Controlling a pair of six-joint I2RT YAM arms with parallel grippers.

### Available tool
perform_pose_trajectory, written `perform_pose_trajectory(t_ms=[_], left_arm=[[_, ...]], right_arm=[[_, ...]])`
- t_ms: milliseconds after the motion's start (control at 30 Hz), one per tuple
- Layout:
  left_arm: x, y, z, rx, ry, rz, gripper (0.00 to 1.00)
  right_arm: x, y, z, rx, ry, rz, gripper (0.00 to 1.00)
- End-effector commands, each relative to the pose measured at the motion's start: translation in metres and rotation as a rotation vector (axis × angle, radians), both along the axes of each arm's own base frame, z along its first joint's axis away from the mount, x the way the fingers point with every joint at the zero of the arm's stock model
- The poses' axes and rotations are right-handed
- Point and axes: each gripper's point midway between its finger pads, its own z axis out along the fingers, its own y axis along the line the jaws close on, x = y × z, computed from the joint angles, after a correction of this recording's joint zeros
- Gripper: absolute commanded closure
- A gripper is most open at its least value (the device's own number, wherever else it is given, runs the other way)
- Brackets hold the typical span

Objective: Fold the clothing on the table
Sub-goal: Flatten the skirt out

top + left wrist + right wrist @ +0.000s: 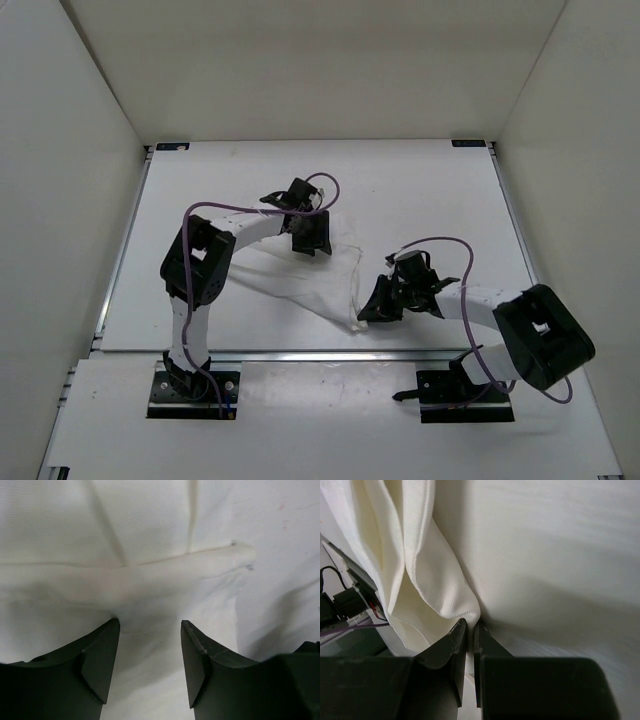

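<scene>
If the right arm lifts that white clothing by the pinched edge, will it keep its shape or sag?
Probably sags: the clothing drapes in soft folds from the right pincer. Likely light, since a thin pinch seems to hold it. It may drag across the table.

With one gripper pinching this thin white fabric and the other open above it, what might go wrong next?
1. The right gripper seems to pinch the thin white clothing only at its fingertips, so the fold may slip out when pulled.
2. The left gripper stands open over a raised fold of the clothing; closing there may grab several layers or miss.
</scene>
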Motion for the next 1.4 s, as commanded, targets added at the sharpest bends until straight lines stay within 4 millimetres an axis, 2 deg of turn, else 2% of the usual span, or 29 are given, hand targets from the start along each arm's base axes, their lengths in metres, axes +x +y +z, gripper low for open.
perform_pose_trajectory(t_ms=[0, 33, 67, 167, 267, 433, 633, 733, 767, 800, 867, 900, 933, 967, 1167, 1200, 1300, 1333, 1367], left_arm=[[0.005, -0.014, 0.048, 0.051, -0.149, -0.103, 0.37], [0.005, -0.020, 0.057, 0.070, -0.193, -0.134, 0.35], [0.003, -0.024, 0.056, 0.076, -0.204, -0.149, 0.33], [0.005, -0.022, 0.050, 0.066, -0.208, -0.158, 0.34], [0.002, -0.028, 0.040, 0.034, -0.204, -0.157, 0.29], [0.015, -0.035, 0.037, 0.025, -0.202, -0.064, 0.24], [0.039, -0.037, 0.034, -0.046, -0.172, 0.093, 0.27], [0.046, -0.041, 0.022, -0.038, -0.130, 0.130, 0.27], [0.051, -0.043, 0.028, -0.038, -0.139, 0.139, 0.28], [0.052, -0.039, 0.017, -0.014, -0.120, 0.151, 0.28], [0.057, -0.043, 0.014, -0.004, -0.108, 0.166, 0.28], [0.057, -0.042, 0.008, 0.009, -0.099, 0.172, 0.27], [0.058, -0.041, -0.001, 0.015, -0.071, 0.184, 0.27], [0.061, -0.040, -0.005, 0.021, -0.064, 0.189, 0.27], [0.057, -0.036, -0.027, 0.110, 0.001, 0.163, 0.26], [0.059, -0.034, -0.026, 0.134, 0.002, 0.160, 0.27], [0.056, -0.028, -0.041, 0.226, 0.036, 0.119, 0.32], [0.057, -0.027, -0.034, 0.253, 0.034, 0.099, 0.32], [0.053, -0.027, -0.042, 0.279, 0.050, 0.069, 0.36]], right_arm=[[0.001, -0.004, -0.025, -0.097, -0.016, 0.055, 1.00], [-0.002, -0.007, -0.029, -0.109, 0.010, 0.048, 1.00], [0.000, -0.003, -0.028, -0.108, 0.002, 0.062, 1.00], [0.006, 0.004, -0.026, -0.099, -0.025, 0.073, 1.00], [0.005, 0.003, -0.027, -0.104, -0.030, 0.078, 1.00], [0.004, 0.002, -0.030, -0.114, -0.027, 0.085, 1.00], [0.005, 0.005, -0.029, -0.106, -0.033, 0.092, 1.00], [0.004, 0.006, -0.031, -0.102, -0.028, 0.096, 1.00], [0.004, 0.007, -0.031, -0.103, -0.025, 0.097, 1.00], [0.003, 0.008, -0.031, -0.105, -0.026, 0.103, 1.00], [0.001, 0.011, -0.032, -0.110, -0.032, 0.116, 1.00], [0.003, 0.011, -0.031, -0.115, -0.032, 0.112, 1.00], [-0.005, 0.012, -0.036, -0.135, -0.026, 0.134, 1.00], [-0.002, 0.016, -0.032, -0.133, -0.047, 0.139, 1.00], [-0.019, 0.023, -0.032, -0.126, -0.072, 0.159, 1.00], [-0.026, 0.023, -0.034, -0.117, -0.068, 0.169, 1.00], [-0.029, 0.027, -0.028, -0.071, -0.115, 0.168, 1.00], [-0.030, 0.027, -0.027, -0.066, -0.128, 0.175, 1.00], [-0.028, 0.027, -0.024, -0.064, -0.138, 0.171, 1.00]])
